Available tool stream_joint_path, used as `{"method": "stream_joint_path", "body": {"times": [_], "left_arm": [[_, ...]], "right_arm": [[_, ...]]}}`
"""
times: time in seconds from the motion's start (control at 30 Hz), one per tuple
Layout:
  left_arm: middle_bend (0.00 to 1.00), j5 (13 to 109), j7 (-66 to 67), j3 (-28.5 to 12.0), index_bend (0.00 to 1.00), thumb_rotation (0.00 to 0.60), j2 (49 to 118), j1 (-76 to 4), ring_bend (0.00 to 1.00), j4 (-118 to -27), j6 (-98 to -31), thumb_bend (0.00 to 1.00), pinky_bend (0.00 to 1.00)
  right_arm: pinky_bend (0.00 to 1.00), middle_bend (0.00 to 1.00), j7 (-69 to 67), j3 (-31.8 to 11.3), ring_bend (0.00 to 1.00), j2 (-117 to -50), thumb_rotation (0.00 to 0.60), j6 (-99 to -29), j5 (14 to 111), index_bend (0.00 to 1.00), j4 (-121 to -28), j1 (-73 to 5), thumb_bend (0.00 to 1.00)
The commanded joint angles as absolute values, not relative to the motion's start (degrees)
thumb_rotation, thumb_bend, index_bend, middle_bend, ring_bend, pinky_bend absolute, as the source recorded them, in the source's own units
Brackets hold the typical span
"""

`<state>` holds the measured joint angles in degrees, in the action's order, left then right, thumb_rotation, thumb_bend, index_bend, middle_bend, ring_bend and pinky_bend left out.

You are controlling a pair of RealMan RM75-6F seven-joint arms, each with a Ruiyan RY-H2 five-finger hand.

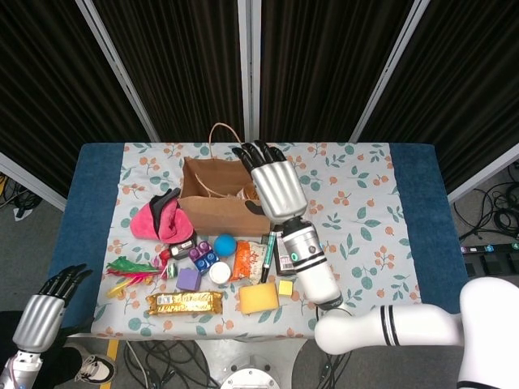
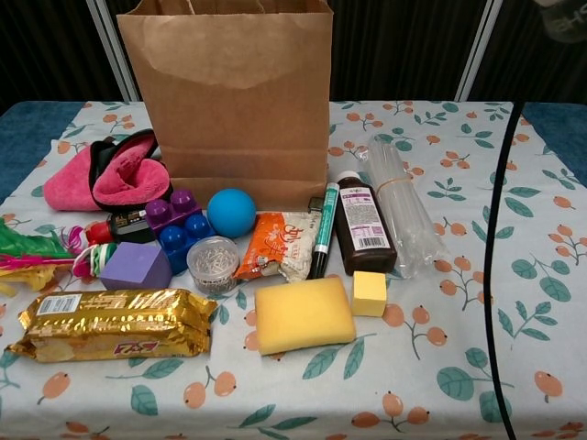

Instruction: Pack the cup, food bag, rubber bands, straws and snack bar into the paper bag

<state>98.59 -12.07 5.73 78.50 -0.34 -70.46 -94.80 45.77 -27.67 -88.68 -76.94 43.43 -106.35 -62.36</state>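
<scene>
The brown paper bag [image 1: 212, 212] [image 2: 229, 92] stands open at the back of the table. My right hand [image 1: 276, 182] hovers over its right rim, fingers stretched toward the back, holding nothing. A coil of orange rubber bands [image 1: 250, 194] shows inside the bag by the hand. The gold snack bar [image 1: 185, 302] [image 2: 110, 324] lies at the front left. The orange food bag [image 1: 249, 258] [image 2: 275, 245] lies in front of the paper bag. The clear pack of straws [image 2: 399, 206] lies to its right. No cup shows. My left hand [image 1: 36, 320] hangs off the table's front left corner, holding nothing.
A pink cloth [image 1: 160, 219] lies left of the bag. In front of the bag are a blue ball [image 2: 230, 212], a brown bottle [image 2: 363, 225], a green marker [image 2: 323, 231], a yellow sponge [image 2: 304, 314], purple blocks [image 2: 174, 225] and feathers [image 1: 130, 271]. A black cable [image 2: 500, 275] hangs at the right.
</scene>
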Motion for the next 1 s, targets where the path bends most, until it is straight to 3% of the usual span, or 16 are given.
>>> {"method": "stream_joint_path", "body": {"times": [0.03,0.13,0.27,0.47,0.67,1.0], "left_arm": [[0.23,98.62,-12.15,5.77,0.22,0.6,78.51,-0.35,0.15,-70.52,-94.75,0.09,0.24],[0.23,98.67,-12.15,5.79,0.22,0.6,78.55,-0.38,0.15,-70.6,-94.71,0.09,0.24],[0.23,98.7,-12.05,5.78,0.22,0.6,78.57,-0.47,0.15,-70.66,-94.57,0.09,0.24],[0.23,98.94,-11.57,5.83,0.22,0.6,78.65,-0.42,0.15,-70.62,-94.81,0.09,0.24],[0.23,98.93,-11.0,5.89,0.22,0.6,78.73,-0.37,0.15,-70.41,-94.69,0.09,0.24],[0.23,98.63,-10.35,5.6,0.22,0.6,78.9,-0.29,0.15,-69.97,-94.8,0.09,0.24]], "right_arm": [[0.23,0.18,45.17,-27.68,0.11,-84.26,0.6,-79.03,45.24,0.17,-110.68,-59.65,0.01],[0.23,0.19,45.08,-25.45,0.12,-78.75,0.6,-79.75,46.42,0.17,-114.55,-55.8,0.0],[0.23,0.21,40.84,-19.32,0.12,-71.25,0.6,-76.53,49.31,0.17,-116.43,-49.49,0.0],[0.23,0.22,23.74,-8.91,0.12,-65.01,0.6,-65.98,64.04,0.17,-106.01,-42.24,0.0],[0.23,0.22,14.85,-2.77,0.12,-67.24,0.6,-60.25,74.24,0.17,-92.08,-40.31,0.0],[0.23,0.2,10.83,0.73,0.11,-76.83,0.6,-56.83,85.25,0.18,-75.01,-41.96,0.0]]}}
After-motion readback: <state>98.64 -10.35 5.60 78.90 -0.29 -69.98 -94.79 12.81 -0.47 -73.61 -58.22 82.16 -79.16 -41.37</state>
